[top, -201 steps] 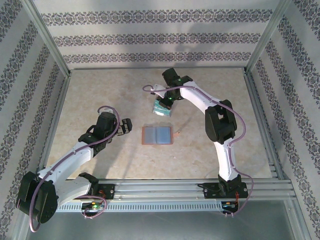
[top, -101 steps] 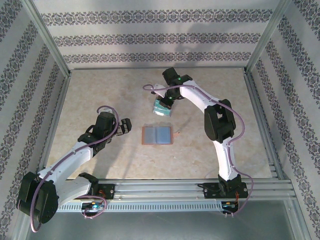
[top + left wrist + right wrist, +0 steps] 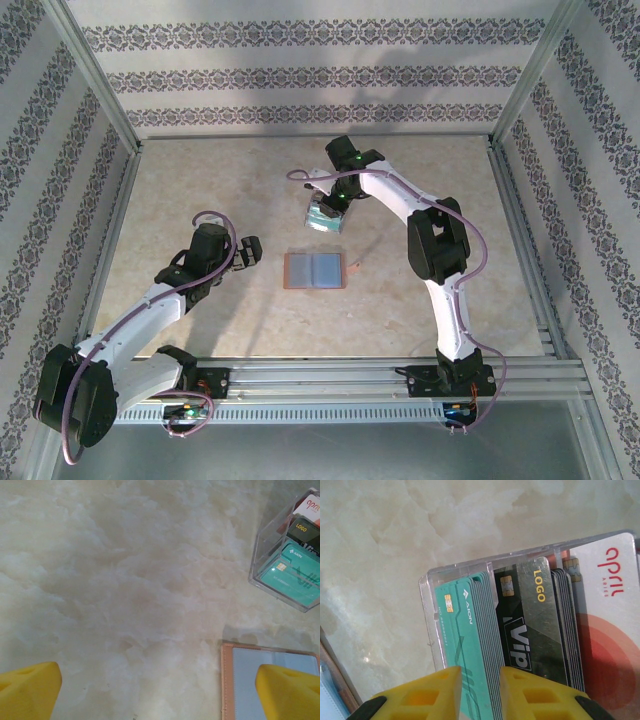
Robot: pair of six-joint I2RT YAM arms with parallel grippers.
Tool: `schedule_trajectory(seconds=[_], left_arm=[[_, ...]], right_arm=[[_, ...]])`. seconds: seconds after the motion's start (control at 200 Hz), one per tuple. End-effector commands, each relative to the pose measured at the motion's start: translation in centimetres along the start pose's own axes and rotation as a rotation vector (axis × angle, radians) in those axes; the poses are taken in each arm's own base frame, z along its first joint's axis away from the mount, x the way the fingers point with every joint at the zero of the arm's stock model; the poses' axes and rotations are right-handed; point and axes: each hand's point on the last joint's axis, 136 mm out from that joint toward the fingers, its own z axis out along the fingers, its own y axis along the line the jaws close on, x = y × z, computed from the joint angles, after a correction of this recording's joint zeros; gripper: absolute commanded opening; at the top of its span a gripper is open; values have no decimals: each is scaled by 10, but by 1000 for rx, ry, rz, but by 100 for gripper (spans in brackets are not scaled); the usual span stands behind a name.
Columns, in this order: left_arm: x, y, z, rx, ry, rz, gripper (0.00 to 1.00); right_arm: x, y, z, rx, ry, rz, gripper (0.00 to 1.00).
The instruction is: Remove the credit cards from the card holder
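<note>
**Card holder (image 3: pixel 317 271):** one. It lies open and flat at the middle of the table (image 3: pixel 200 180), blue-grey inside up, showing two pocket panels within a brown border. One small brown tab (image 3: pixel 353 266) sticks out at its right edge. The left wrist view cuts it off at the lower right; the right wrist view shows a mere sliver at the lower left corner.

**Clear box (image 3: pixel 427 625):** one, just beyond the holder and apart from it, with cards standing in three groups.
- Teal cards (image 3: pixel 455 630): a stack, edges too fine to count.
- Black and grey cards (image 3: pixel 520 630): a stack, the front one lettered "LOGO" and "Vip".
- White card (image 3: pixel 605 605) with red rings: one face visible, cut off at the frame edge.

**Left gripper (image 3: pixel 160 695):** one. It is spread wide and holding nothing, low over bare table just left of the holder. The two yellow fingertips (image 3: pixel 27 690) sit at the bottom corners of its wrist view.

**Right gripper (image 3: pixel 480 690):** one, over the box. Its jaws are narrowed to a slim gap with the teal stack's edges inside. Whether they actually pinch a card cannot be told.
</note>
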Motion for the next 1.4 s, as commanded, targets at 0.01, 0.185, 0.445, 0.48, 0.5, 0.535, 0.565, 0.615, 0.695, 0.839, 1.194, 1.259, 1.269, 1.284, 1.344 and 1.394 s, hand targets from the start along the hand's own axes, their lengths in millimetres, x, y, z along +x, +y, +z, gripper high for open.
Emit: schedule_trajectory(seconds=[0.01,0.185,0.445,0.48,0.5,0.535,0.565,0.615,0.695,0.839,1.194,1.259,1.269,1.284,1.344,1.394], left_arm=[[5,7,-1,-11,19,8,99],[4,7,-1,-5,18,-3,100],[2,8,-1,8,7,-23,98],[0,8,-1,8,4,-23,98],[0,8,-1,9,3,-21,98],[-1,8,-2,9,1,-17,98],[-2,9,-2,7,-2,-14,98],[-4,10,-2,1,-5,-6,99],[-8,13,-3,-10,-20,15,99],[-21,23,-5,-56,-72,60,99],[-67,39,-11,-143,-255,101,99],[-74,44,-11,-160,-296,105,99],[-75,45,-11,-164,-303,104,99],[-77,46,-11,-169,-312,106,99],[-82,52,-10,-189,-346,108,99],[-86,56,-10,-205,-369,111,99]], right_arm=[[-14,-3,-27,25,-64,25,30],[-21,1,-49,50,-131,55,33],[-20,8,-84,103,-207,118,40],[-19,10,-88,110,-215,128,41],[-18,10,-91,116,-222,136,41],[-16,13,-96,120,-231,144,43],[-13,15,-100,124,-238,153,44],[-10,19,-108,135,-256,165,45],[0,21,-121,184,-288,206,47],[26,23,-143,285,-366,304,54],[119,16,-178,567,-446,533,75],[131,14,-186,624,-473,569,80],[132,14,-188,636,-479,574,80],[135,13,-191,651,-487,579,81],[146,10,-200,722,-520,598,81],[154,10,-206,770,-549,591,89]])
